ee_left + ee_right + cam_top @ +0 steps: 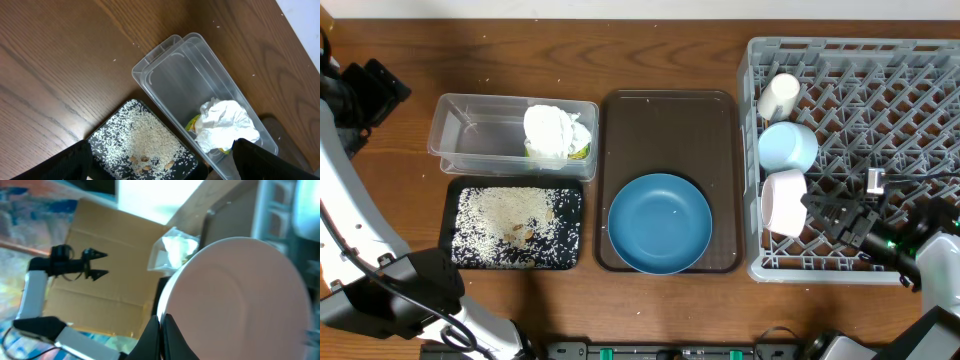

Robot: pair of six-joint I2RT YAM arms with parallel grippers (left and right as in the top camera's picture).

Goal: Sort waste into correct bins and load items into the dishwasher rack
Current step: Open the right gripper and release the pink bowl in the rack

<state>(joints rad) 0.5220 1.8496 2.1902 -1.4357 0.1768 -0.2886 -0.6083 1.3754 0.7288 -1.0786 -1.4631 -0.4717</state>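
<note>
**Right tool shut at the bowl's rim in the rack; left tool wide open and empty**

Nearest the robot on the left, the black tray lies flat on the tabletop. It is covered with white rice-like grains, with a few brownish bits among them. To its right, the blue plate sits face up on the near half of the brown serving tray.

Further right, the right tool reaches into the near left part of the dishwasher rack. Its fingers are pressed fully together. In the right wrist view the tips sit right at the rim of the pinkish-white bowl, which lies on its side in the rack's left column. Whether they pinch that rim cannot be told.

The left tool hangs high over the left of the tabletop with its fingers spread wide and nothing between them.

Just beyond the black tray stands the clear tub. It holds crumpled paper napkins at its right end, with a yellow-green wrapper tucked under them.

In the rack, the light-blue dish sits just behind the bowl, and the cream cup lies beyond it.
</note>
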